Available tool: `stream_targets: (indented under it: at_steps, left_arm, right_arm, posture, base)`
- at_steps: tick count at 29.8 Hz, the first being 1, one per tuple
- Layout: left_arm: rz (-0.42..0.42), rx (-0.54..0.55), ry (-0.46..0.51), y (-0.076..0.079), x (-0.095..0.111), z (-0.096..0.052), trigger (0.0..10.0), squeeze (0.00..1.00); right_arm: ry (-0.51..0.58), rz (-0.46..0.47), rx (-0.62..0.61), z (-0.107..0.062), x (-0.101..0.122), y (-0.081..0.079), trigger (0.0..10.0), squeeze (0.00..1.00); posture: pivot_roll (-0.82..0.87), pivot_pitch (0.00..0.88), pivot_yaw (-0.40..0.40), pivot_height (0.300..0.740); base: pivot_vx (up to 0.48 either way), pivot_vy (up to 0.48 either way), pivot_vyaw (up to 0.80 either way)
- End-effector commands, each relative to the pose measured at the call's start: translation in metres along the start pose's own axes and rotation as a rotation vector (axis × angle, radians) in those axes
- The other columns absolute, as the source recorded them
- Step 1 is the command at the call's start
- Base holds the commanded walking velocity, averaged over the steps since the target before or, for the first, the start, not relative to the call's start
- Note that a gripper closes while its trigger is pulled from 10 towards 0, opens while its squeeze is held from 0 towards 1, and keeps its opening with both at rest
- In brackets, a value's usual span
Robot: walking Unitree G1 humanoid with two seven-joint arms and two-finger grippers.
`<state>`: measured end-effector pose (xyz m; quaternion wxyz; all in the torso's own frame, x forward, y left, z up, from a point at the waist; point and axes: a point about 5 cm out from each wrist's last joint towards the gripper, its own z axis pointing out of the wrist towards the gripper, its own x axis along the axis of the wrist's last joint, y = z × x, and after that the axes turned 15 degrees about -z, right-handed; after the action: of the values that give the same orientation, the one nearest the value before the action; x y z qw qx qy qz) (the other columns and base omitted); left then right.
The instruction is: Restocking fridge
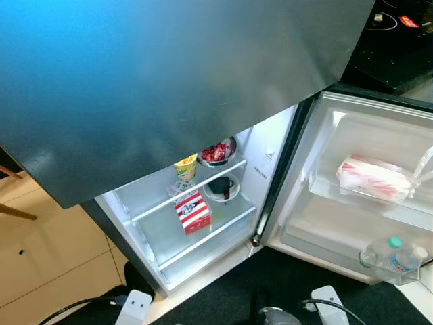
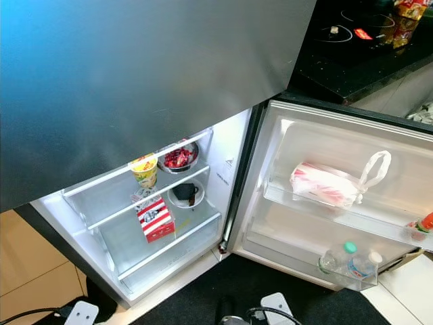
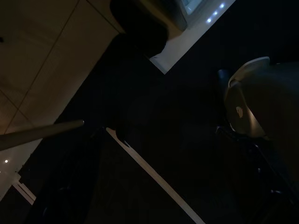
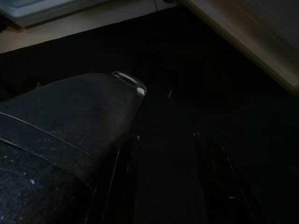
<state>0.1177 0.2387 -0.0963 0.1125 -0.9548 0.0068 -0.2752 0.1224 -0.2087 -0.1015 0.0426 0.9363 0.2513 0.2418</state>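
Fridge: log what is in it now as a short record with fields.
door: open
top shelf: bowl of red food, yellow cup
middle shelf: plate with a dark item, red-and-white box
upper door bin: red-and-white bag
lower door bin: two bottles
arms: moving, low

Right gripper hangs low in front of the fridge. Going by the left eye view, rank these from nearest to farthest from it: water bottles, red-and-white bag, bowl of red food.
1. Water bottles: lower door bin, on the right.
2. Red-and-white bag: door shelf above them.
3. Bowl of red food: top shelf inside the fridge, further left.
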Motion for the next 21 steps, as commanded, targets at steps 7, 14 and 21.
stream_targets:
  at_steps: [7,14,21]
  left_arm:
    - [-0.006,0.003,-0.046,0.0018,-0.0115,-0.0027,10.0,0.00]
    - [-0.008,0.004,-0.037,-0.0005,-0.0089,-0.0020,10.0,0.00]
    - [-0.009,0.002,-0.031,-0.0016,-0.0082,-0.0020,10.0,0.00]
  right_arm:
    - [-0.015,0.002,0.009,-0.0006,-0.0037,-0.0031,10.0,0.00]
    - [-0.015,0.001,0.007,-0.0007,-0.0038,-0.0024,10.0,0.00]
    - [-0.017,0.002,0.008,-0.0008,-0.0045,-0.0024,10.0,0.00]
  posture:
    - [-0.06,0.066,-0.050,0.740]
    - [-0.06,0.066,-0.053,0.740]
    - [-0.06,0.072,-0.052,0.740]
  base:
    - [-0.096,0.000,0.00]
    - [0.000,0.000,0.00]
    - [0.000,0.000,0.00]
